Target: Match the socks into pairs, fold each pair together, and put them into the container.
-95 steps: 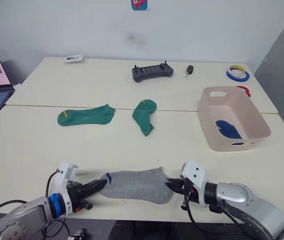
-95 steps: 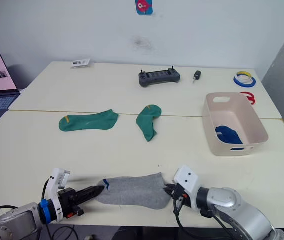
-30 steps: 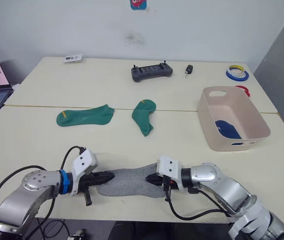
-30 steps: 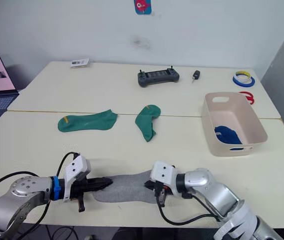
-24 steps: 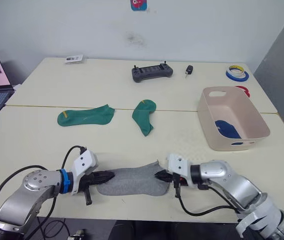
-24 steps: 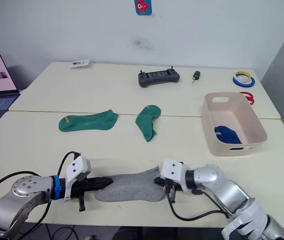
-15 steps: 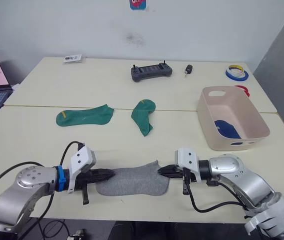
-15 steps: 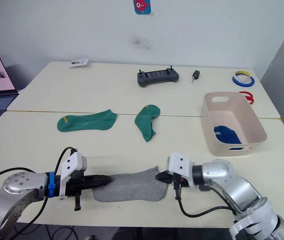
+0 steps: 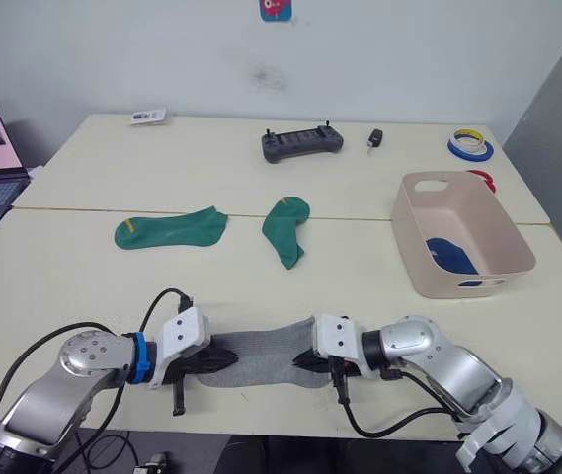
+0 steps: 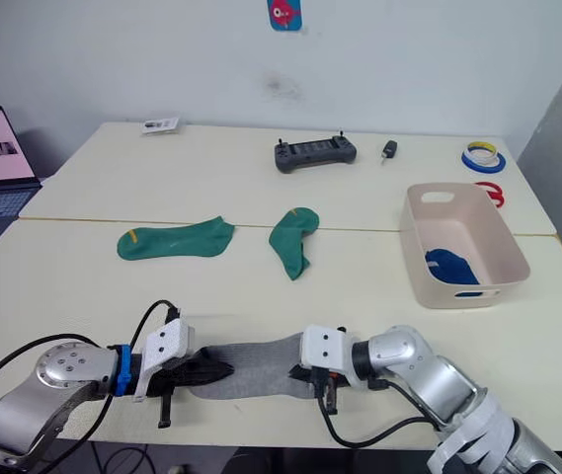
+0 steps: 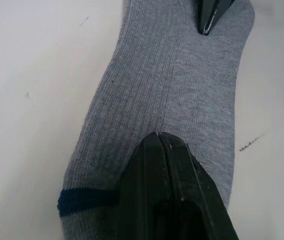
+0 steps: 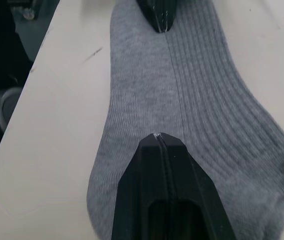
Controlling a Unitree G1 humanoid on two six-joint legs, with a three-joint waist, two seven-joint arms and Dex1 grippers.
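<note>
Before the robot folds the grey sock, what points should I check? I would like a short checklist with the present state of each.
1. Left gripper shut on the grey ribbed sock, at the end with the blue mark: ok.
2. Right gripper shut on the other end: ok.
3. Second grey sock lying under it: cannot tell.
4. Pale pink plastic tub open, with free space: ok.
5. Two green socks out of the folding path: ok.

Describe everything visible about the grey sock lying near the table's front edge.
The grey ribbed knit sock lies flat along the front edge of the cream table, a dark blue band across its left end. It looks soft and a little bunched, its top edge rising toward the right. The left gripper and the right gripper, both with fingers closed, press on its opposite ends, tips pointing at each other.
</note>
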